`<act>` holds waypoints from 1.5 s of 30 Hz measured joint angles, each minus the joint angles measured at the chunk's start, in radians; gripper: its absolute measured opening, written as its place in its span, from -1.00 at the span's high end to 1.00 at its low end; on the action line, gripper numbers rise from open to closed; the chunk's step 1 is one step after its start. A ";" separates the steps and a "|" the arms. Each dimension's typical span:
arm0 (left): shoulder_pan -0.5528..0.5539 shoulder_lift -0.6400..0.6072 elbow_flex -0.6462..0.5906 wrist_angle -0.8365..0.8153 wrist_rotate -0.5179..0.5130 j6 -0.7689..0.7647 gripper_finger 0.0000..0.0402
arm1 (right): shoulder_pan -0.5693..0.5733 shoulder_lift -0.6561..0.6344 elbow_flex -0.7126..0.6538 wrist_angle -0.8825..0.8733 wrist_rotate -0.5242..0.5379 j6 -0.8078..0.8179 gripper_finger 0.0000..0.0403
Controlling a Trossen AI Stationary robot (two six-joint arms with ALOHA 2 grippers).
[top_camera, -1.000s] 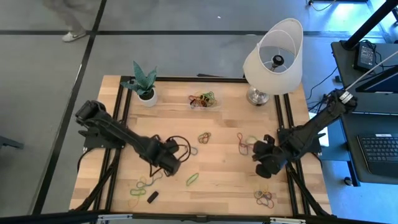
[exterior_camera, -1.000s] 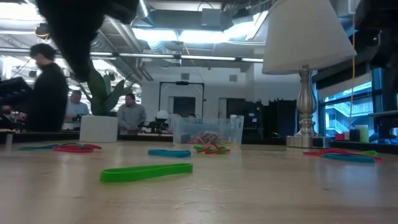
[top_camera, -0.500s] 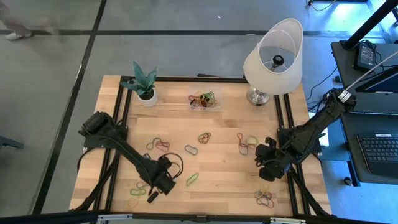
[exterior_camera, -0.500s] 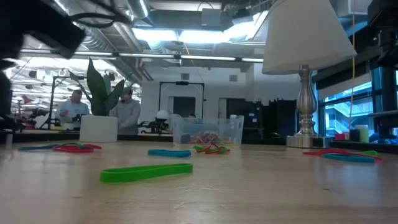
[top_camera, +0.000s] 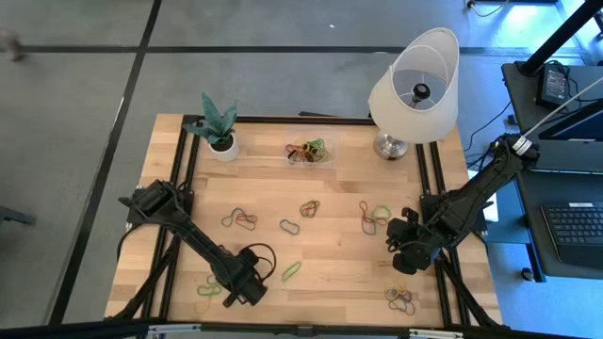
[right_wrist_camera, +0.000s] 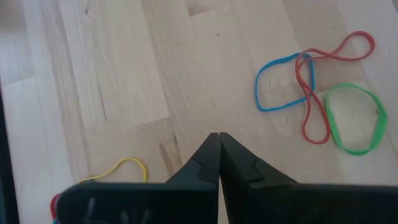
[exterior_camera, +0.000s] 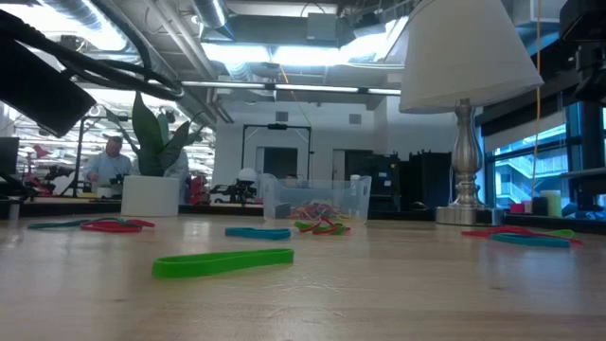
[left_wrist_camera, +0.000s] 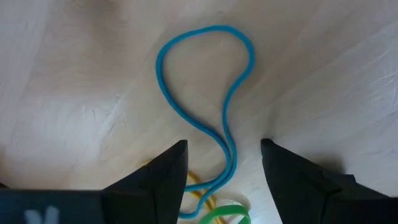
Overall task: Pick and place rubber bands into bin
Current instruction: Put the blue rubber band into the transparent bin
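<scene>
My left gripper stands open near the table's front left, pointing steeply down. Its two fingers stand on either side of the narrow end of a blue rubber band that lies flat on the wood. Yellow and green bands lie just in front of it. My right gripper hangs shut above the table's right side, close to a blue, red and green cluster. The clear bin stands at the far middle with bands inside.
More bands lie scattered across the wood, one green band close to the low camera. A lamp stands at the far right. A potted plant stands at the far left. People show in the room beyond.
My left gripper has gone toward the table's near edge and down, tipping more steeply, and now stands over the bands at the front left. In the low view the arm has drawn off to the left.
</scene>
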 joint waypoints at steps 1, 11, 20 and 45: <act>0.000 0.010 0.000 0.002 0.005 0.005 0.01 | 0.000 0.000 0.000 0.001 0.000 0.000 0.97; 0.012 0.021 -0.002 0.048 0.021 0.006 0.67 | 0.000 0.000 0.000 0.001 0.000 -0.019 0.97; 0.027 -0.031 0.069 -0.081 -0.044 -0.041 0.99 | 0.000 0.000 0.000 0.006 0.001 -0.023 0.97; 0.506 -0.443 0.201 -0.179 -0.554 0.686 0.99 | -0.002 0.001 0.000 0.027 0.013 0.031 0.97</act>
